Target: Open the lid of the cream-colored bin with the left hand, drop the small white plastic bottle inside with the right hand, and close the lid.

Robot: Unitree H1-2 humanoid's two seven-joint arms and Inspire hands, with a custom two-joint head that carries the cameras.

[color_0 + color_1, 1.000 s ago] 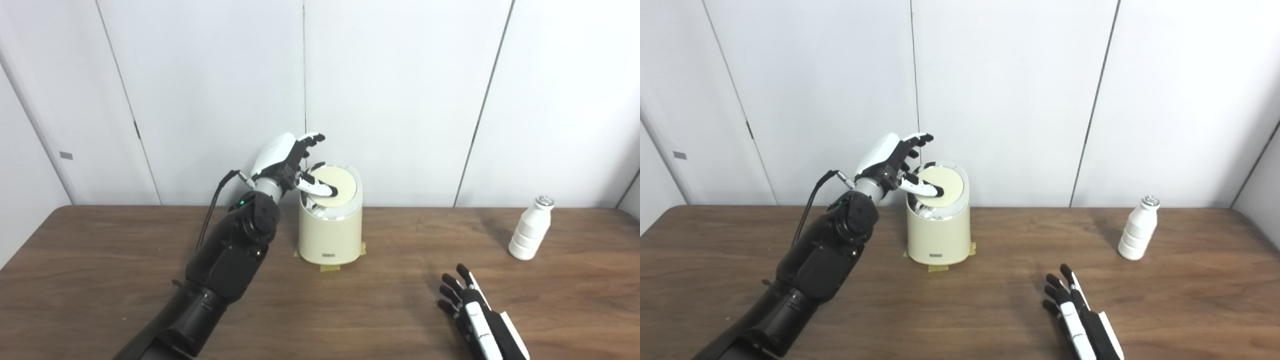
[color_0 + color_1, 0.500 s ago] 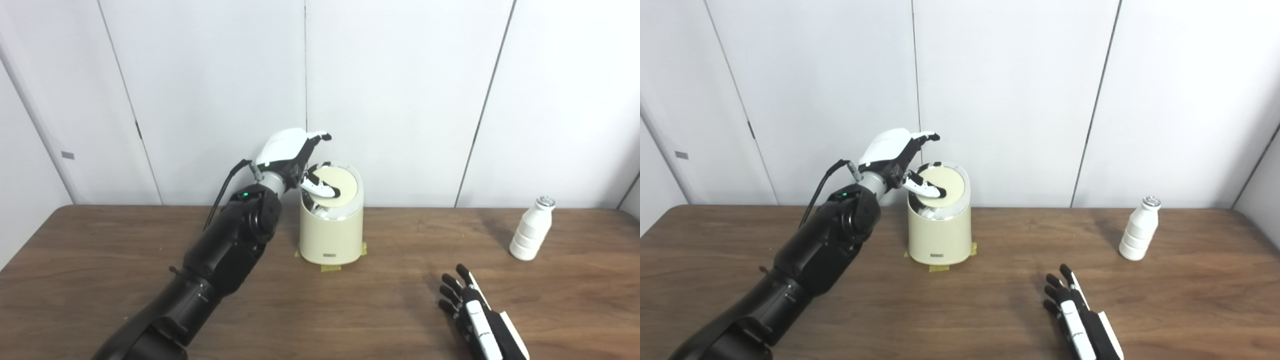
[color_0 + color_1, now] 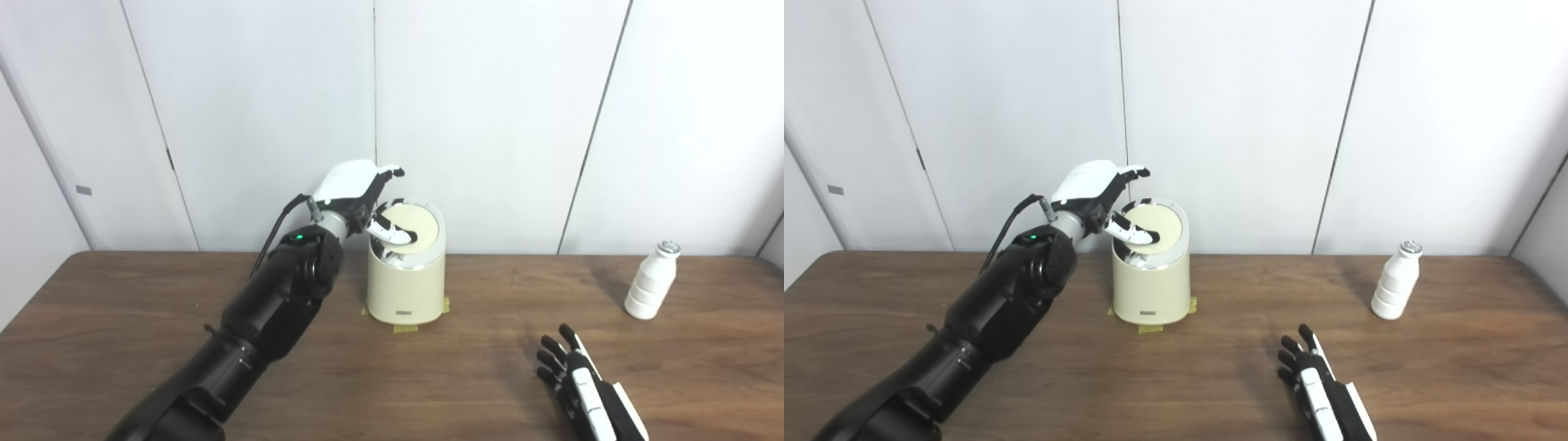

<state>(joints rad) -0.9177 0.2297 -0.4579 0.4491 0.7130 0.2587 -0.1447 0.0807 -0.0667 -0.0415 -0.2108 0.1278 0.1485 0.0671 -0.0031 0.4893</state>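
Reaching over the cylindrical cream-colored plastic bin (image 3: 404, 288), the left hand (image 3: 361, 196) touches its tilted round lid (image 3: 413, 226), thumb on top. At five o'clock the right hand (image 3: 1323, 398) hovers above the table, fingers spread, empty. A ribbed small white plastic bottle (image 3: 1393, 288) stands at three o'clock on the wood-grain table (image 3: 122, 318); both views agree.

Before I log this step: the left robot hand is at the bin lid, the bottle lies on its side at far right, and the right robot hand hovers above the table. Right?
Not quite. The bottle stands upright, as the left eye view shows. The left robot hand is at the bin lid, and the right robot hand hovers above the table.
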